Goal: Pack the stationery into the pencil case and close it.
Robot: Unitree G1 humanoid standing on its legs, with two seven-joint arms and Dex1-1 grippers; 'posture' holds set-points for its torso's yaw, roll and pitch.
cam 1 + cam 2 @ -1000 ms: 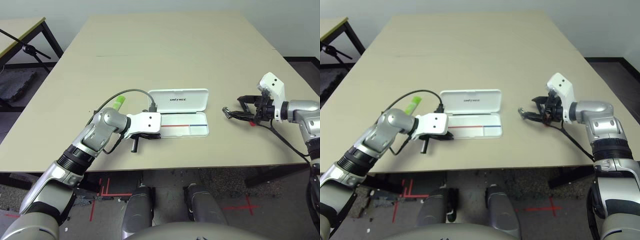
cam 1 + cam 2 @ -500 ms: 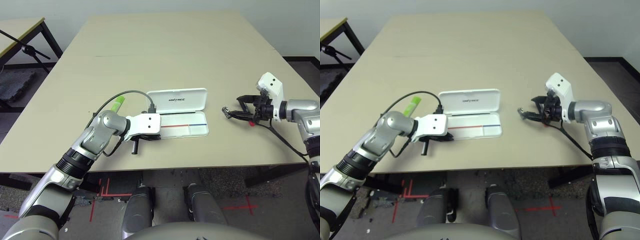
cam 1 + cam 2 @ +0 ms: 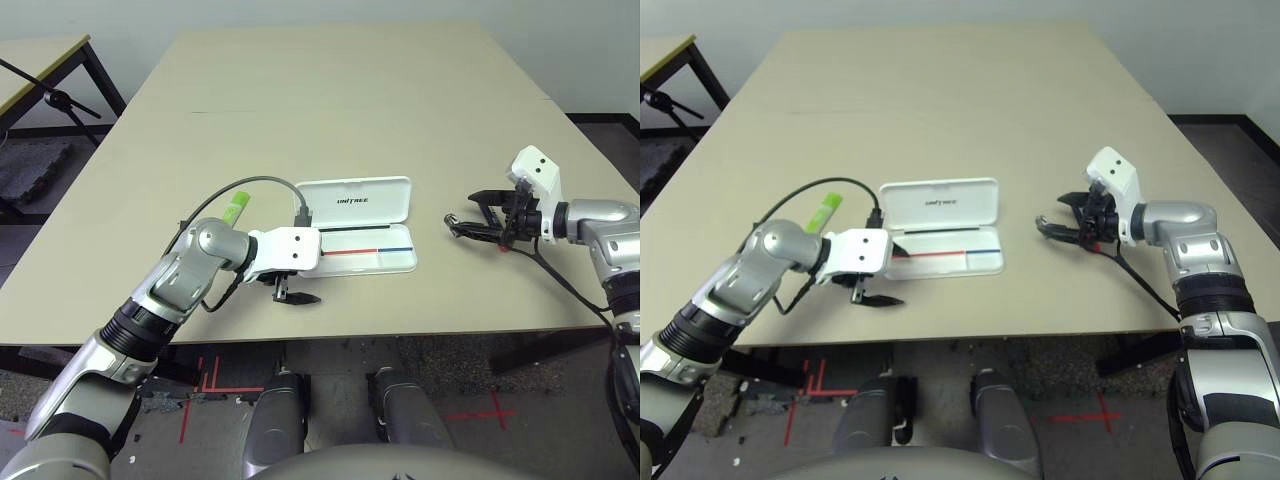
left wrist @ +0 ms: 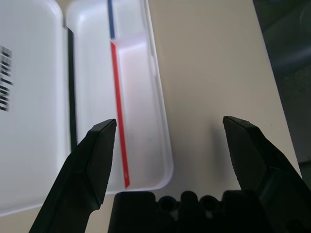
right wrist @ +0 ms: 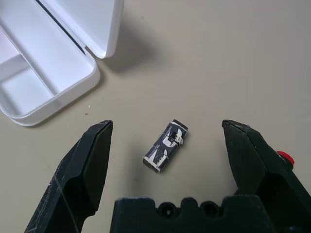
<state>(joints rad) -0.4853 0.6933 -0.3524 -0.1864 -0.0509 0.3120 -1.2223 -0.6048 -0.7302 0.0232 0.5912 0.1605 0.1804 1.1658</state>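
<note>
You're working with two grippers at one table (image 3: 330,110), and both are standing wide open. Your left gripper (image 4: 170,120) is spreading its two fingers at the left end of the pencil case (image 3: 385,262), one finger reaching over toward the case's end and the other hanging above the bare tabletop on the robot's side; it's gripping nothing. The one case is lying open, its single lid (image 3: 350,195) leaning back on the far side and showing one line of black lettering. Inside, you're seeing three compartments: one long one running beside the hinge and two shorter ones sharing the near side, with one red stripe (image 4: 119,111) and one blue stripe (image 4: 111,19) running end to end along the divider. Over on the right, your right gripper (image 5: 167,121) is keeping its two fingers well apart, holding nothing, while one small black-and-silver piece (image 5: 166,146) is lying on the table between them, apart from both. One red marker (image 5: 285,158) is peeking out beside that gripper's finger, only its red part showing and the rest hiding. One lime-green highlighter (image 3: 824,212) is lying to the left of the case, partly disappearing behind your left forearm. So you're counting three pieces of stationery, all sitting outside the case.
</note>
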